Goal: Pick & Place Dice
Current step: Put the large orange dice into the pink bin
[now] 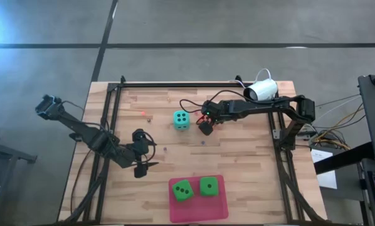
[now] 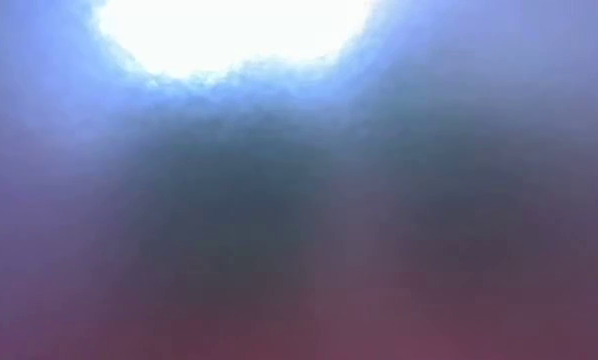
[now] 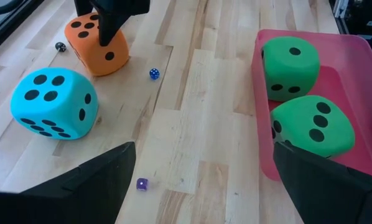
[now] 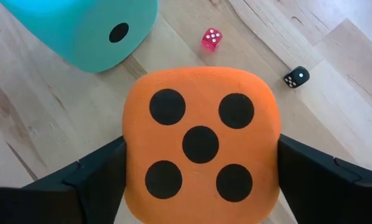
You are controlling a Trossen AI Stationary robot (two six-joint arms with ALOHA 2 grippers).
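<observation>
1. The right gripper (image 4: 200, 180) is lowered over the orange die (image 4: 200, 146); its fingers (image 4: 80, 186) are spread on either side of the die; contact cannot be told.
2. The teal die (image 1: 181, 119) is seen on the table (image 1: 250, 163), just beside the orange one.
3. Two green dice (image 1: 183, 191) are seen in the pink tray (image 1: 219, 210).
4. The left gripper (image 1: 142, 164) is held open near the tray.
</observation>
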